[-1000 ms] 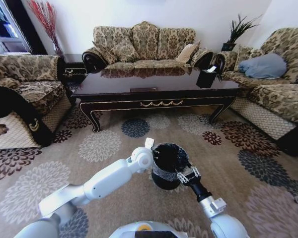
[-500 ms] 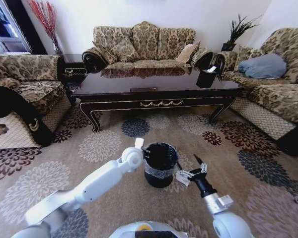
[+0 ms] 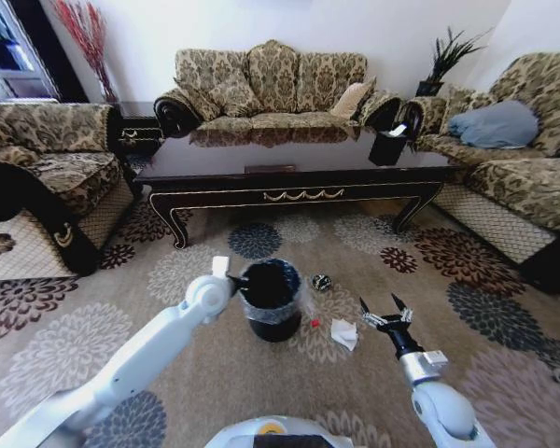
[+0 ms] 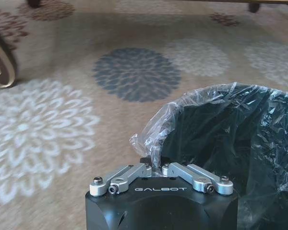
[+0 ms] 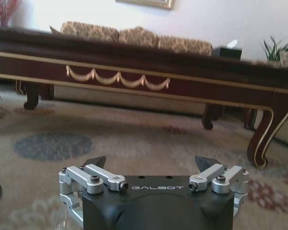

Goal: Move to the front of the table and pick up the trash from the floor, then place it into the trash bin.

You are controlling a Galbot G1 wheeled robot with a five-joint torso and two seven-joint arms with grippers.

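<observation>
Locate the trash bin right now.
In the head view the trash bin stands on the floor before the table, left of the crumpled white paper, with the left pincer shut on its liner rim.

Three damask-patterned sofas (image 3: 271,79) ringed the room beneath a plain white wall (image 3: 168,28). A potted plant (image 3: 445,58) stood in the corner, red branches (image 3: 86,37) beside a window (image 3: 2,47).
</observation>
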